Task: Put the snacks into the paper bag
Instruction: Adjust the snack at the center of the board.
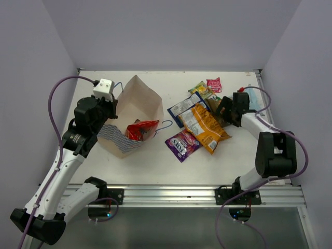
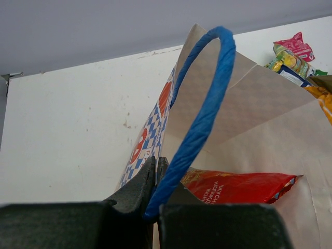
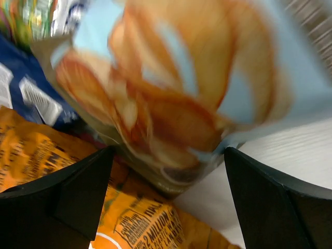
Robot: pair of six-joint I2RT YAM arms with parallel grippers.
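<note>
1. Pincer status, left [image 2: 155, 179]: the jaws are fully closed on the paper bag [image 1: 136, 101] at its rim, where the blue cord handle [image 2: 199, 116] rises. This grip holds the bag mouth open toward the snacks.
2. Pincer status, right [image 3: 168, 181]: the jaws stand wide apart and hold nothing. A light-blue bag [image 3: 171, 93] printed with chips lies directly between them, blurred in the wrist view.
3. Key relation: the light-blue bag sits just ahead of the right pincer, partly overlapping the orange chip bag [image 1: 207, 126]. The right arm is much the nearer arm; the left is occupied with the paper bag.
4. Bag contents: a red cookie bag [image 1: 140, 129] already lies inside the paper bag.
5. Remaining snacks on the desk [image 1: 150, 158]: a purple pack [image 1: 182, 143] lies nearest; farther back lie a yellow-green pack [image 1: 201, 90] and a pink pack [image 1: 213, 84].
6. Judgement: the paper bag lies well to the left of the right pincer, so any grasped packet must travel leftward across the desk.
</note>
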